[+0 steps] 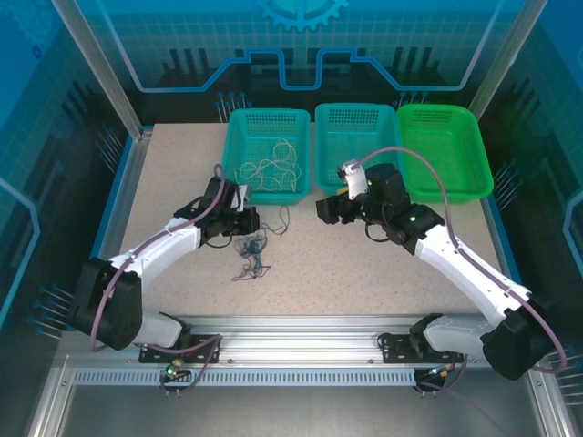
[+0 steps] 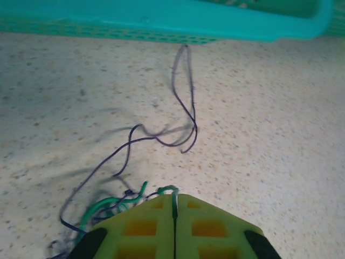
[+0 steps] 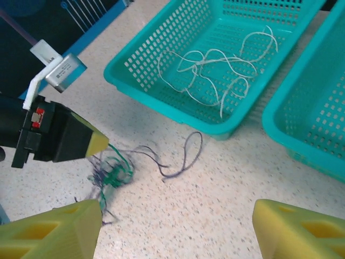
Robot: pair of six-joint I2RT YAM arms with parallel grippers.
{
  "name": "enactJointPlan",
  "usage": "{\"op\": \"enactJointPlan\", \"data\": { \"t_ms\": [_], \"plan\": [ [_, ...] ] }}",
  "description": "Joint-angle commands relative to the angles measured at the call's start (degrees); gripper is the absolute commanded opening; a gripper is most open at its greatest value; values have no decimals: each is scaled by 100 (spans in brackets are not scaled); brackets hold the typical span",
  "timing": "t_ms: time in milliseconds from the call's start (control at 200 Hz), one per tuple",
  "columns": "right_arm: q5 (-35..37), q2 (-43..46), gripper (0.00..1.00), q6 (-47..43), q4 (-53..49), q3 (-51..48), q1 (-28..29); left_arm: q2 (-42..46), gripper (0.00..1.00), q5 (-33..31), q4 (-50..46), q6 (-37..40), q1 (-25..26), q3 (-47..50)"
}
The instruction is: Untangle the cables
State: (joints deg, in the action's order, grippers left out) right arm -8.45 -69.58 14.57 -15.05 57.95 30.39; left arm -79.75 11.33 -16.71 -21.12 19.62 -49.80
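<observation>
Now green/purple cables (image 3: pixel 110 170) are being pinched betw. closed left fingers (image 2: pixel 205 226), tangle lying on tabletop (image 3: pixel 226 178) nr teal basket (image 3: pixel 161 100); pale cables (image 3: pixel 207 70) are being held inside it; right fingers (image 3: pixel 54 232) are being kept wide apart.

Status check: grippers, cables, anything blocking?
Left gripper shut on green strand. Right gripper open above table. Purple strand trails toward teal basket; pale cables lie inside it. Nothing blocking.

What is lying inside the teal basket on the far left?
Tangled pale beige cables lie in loose loops on the mesh floor of the left teal basket. Its near wall hides the strip of floor just behind it.
</observation>
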Motion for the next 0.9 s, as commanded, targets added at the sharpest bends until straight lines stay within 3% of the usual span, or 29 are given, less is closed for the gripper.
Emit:
{"op": "enactJointPlan", "data": {
  "t_ms": [0,75,160,275,375,475,555,680,795,895],
  "plan": [
    [-807,-452,76,-27,1072,-256,208,319,0,884,399,-184,16,-184],
    [-913,-841,79,-146,1834,-454,542,546,0,1167,460,-392,16,-262],
    [-668,-1189,89,-427,2776,-710,866,792,0,1344,383,-494,33,-307],
    [-523,-1758,90,-757,4133,-989,1059,1081,0,1518,267,-525,83,-309],
    [-600,-2362,88,-564,4524,-658,1067,1236,0,1862,318,-586,146,-337],
    [-462,-2949,77,-228,4765,-337,1118,1396,0,2236,647,-746,205,-346],
    [-77,-3335,61,2,4827,-248,1152,1575,0,2362,802,-819,216,-435],
    [445,-3542,35,357,4616,-359,1113,2115,0,1746,501,-605,155,-700],
    [701,-3329,33,586,4608,-853,1029,2793,0,762,108,-426,-133,-869],
    [787,-3097,34,591,4434,-1238,930,3187,0,472,71,-459,-540,-826]
  ]
}}
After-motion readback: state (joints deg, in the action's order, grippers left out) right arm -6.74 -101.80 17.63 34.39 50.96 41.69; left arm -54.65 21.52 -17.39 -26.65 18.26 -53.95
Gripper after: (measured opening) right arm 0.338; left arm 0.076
